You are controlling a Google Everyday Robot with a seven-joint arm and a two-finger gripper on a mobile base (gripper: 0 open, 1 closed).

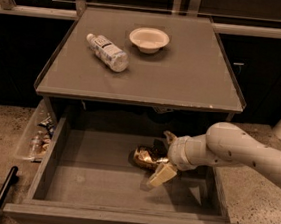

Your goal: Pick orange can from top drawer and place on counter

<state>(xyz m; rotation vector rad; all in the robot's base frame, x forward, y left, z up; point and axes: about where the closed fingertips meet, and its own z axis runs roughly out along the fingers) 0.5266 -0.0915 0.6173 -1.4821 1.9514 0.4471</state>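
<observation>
The orange can (147,158) lies on its side on the flat grey bottom of the open top drawer (98,182), right of centre. My gripper (164,155) reaches in from the right and is open, with one finger (170,137) behind the can and the other finger (161,175) in front of it. The fingers sit around the can's right end. The counter (184,78) is above the drawer, flat and grey.
A clear plastic bottle (106,52) with a white label lies on the counter at the back left. A pale bowl (148,39) stands behind it at centre. A side bin (38,136) with small items hangs left of the drawer. My arm (246,152) crosses the drawer's right wall.
</observation>
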